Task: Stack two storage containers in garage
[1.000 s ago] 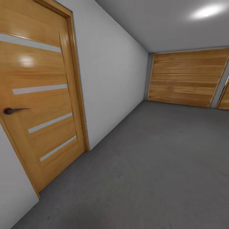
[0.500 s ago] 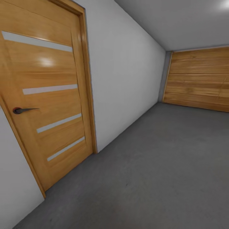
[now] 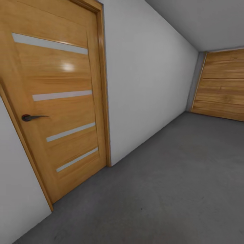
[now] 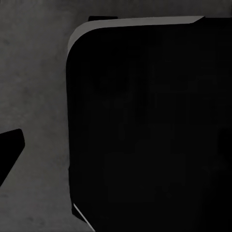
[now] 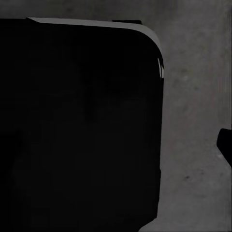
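Observation:
I am in the garage, and the two storage containers are out of view. Dark grey mottled concrete floor (image 3: 176, 189) spreads ahead of me in the head view. Each wrist view looks down on the same floor (image 4: 34, 87) (image 5: 198, 96) past a large black rounded body (image 4: 150, 125) (image 5: 77, 125). A small black piece (image 4: 9, 150) juts in at the edge of the left wrist view, and another (image 5: 225, 145) in the right wrist view. I cannot tell whether these are fingertips.
A wooden door with pale stripes (image 3: 61, 101) and a dark handle (image 3: 32, 117) stands close on the left. A grey-white wall (image 3: 149, 91) runs back to a wooden roll-up door (image 3: 222, 84) at the far right.
The head camera has swung left: the striped door and the wall sit further right in the picture, the roll-up door has slid toward the right edge, and the ceiling light has left the view.

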Motion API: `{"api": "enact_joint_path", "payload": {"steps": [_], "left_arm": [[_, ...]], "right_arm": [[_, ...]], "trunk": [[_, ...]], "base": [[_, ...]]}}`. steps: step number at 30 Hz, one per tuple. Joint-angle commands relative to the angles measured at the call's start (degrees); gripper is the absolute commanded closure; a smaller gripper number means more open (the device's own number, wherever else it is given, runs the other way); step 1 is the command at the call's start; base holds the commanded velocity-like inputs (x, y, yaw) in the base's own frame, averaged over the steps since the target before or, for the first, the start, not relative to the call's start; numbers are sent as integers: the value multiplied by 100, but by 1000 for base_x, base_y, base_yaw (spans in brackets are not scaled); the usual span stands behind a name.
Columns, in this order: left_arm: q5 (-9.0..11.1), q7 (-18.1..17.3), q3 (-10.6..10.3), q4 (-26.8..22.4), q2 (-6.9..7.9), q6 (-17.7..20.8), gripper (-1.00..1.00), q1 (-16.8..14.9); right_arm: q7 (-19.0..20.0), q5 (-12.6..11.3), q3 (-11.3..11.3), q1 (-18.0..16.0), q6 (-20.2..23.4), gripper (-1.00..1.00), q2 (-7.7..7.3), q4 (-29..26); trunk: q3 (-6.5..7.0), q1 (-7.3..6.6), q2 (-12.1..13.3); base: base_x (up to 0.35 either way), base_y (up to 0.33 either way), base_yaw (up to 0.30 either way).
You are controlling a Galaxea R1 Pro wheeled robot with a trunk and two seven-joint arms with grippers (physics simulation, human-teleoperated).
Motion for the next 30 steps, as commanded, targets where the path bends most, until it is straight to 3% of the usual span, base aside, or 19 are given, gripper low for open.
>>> {"api": "enact_joint_path", "payload": {"steps": [1, 30], "left_arm": [[7, 5, 3, -1, -1, -12, -100, -1], [16, 9, 4, -1, -1, -20, -100, -1]], "right_arm": [[-2, 0, -1, -1, -25, -100, 0, 5], [-2, 8, -1, -1, -25, -100, 0, 5]], "trunk": [[-4, 3, -2], [-4, 3, -2]], "base": [[293, -205, 268], [293, -205, 268]]}}
